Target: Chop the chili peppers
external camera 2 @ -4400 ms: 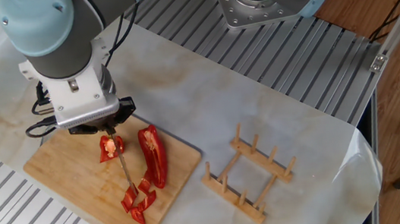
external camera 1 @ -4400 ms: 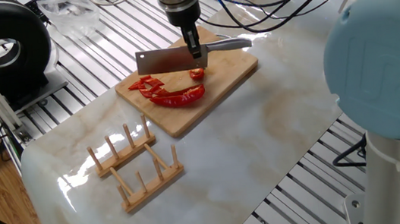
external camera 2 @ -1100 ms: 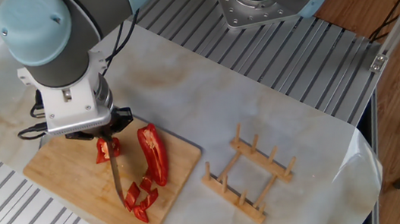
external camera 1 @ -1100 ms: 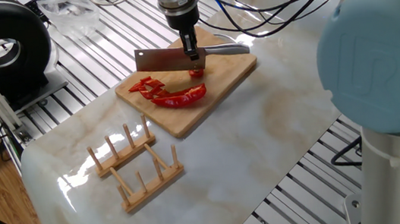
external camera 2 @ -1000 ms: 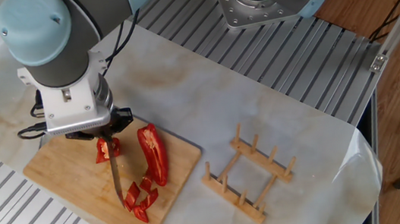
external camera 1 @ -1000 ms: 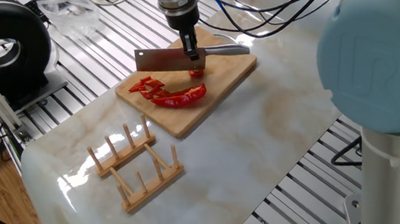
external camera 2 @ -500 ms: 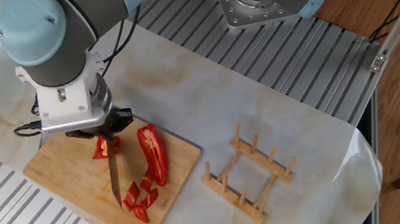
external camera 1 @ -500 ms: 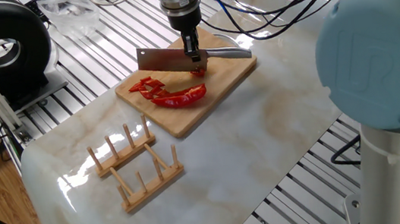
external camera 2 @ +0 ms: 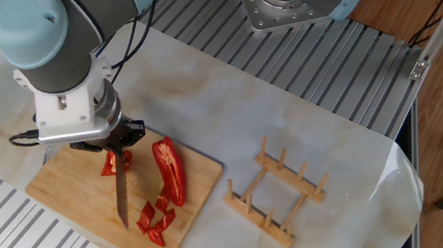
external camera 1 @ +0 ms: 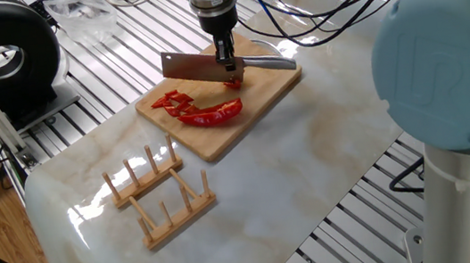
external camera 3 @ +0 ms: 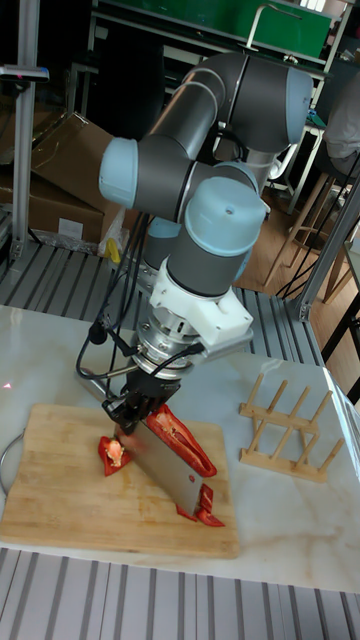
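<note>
A knife [external camera 1: 194, 67] is gripped by the fingers [external camera 1: 226, 60] over the board [external camera 2: 79, 205], between the peppers [external camera 2: 168, 173]; open desk [external camera 1: 310, 158] is seen beside the board's edge.

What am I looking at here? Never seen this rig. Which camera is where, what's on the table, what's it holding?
It is one robot arm at a marble-look table. Its tip carries a two-finger pincer, shut on the blade of a cleaver.

Three cameras show the same moment. One fixed view looks across the table, with the arm's blue joint large on the right. The other fixed view looks down from the opposite side. The tall fixed view looks at the arm from above the table.

On the table lies a wooden cutting board. On it are the chili peppers: one long red half, a shorter piece beside the blade, and a cluster of small cut bits. The blade stands between the short piece and the long half. Beside the board sits an empty wooden peg rack.
</note>
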Robot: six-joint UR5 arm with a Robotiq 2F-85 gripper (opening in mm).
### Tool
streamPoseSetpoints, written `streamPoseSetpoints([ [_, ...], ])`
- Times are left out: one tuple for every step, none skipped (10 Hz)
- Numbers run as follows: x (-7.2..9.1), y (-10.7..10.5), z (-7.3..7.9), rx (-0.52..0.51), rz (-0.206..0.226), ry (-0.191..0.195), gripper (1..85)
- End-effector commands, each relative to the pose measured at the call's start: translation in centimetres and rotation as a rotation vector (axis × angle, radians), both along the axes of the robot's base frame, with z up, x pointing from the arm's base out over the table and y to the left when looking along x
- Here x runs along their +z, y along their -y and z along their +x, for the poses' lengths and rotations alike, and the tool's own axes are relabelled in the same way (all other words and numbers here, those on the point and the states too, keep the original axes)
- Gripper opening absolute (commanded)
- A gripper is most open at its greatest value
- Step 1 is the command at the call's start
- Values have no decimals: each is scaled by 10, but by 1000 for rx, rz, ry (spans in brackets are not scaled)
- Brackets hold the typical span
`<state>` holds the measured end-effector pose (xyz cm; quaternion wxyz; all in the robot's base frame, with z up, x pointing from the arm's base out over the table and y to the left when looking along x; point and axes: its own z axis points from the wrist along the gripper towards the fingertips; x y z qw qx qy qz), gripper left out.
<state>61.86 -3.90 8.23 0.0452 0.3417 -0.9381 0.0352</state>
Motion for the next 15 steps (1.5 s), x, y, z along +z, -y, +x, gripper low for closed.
streamPoseSetpoints([
  [5,1,8,-61,4,35,13],
  [4,5,10,-72,-10,38,13],
  [2,5,10,-86,-10,35,13],
  [2,4,9,-106,-10,30,13],
  [2,4,8,-122,-11,30,13],
  [0,5,9,-132,-12,31,13],
  [0,4,9,-152,-9,33,13],
  [0,5,9,-178,-15,36,13],
  [-1,7,10,-208,-21,41,13],
  [-1,6,10,-240,-18,44,13],
  [-2,5,12,-266,-17,51,13],
  [-4,6,14,-290,-20,59,13],
  [-6,3,15,-319,-11,59,13],
  [-8,-5,16,-331,19,55,13],
  [-8,-17,13,-339,62,38,13],
])
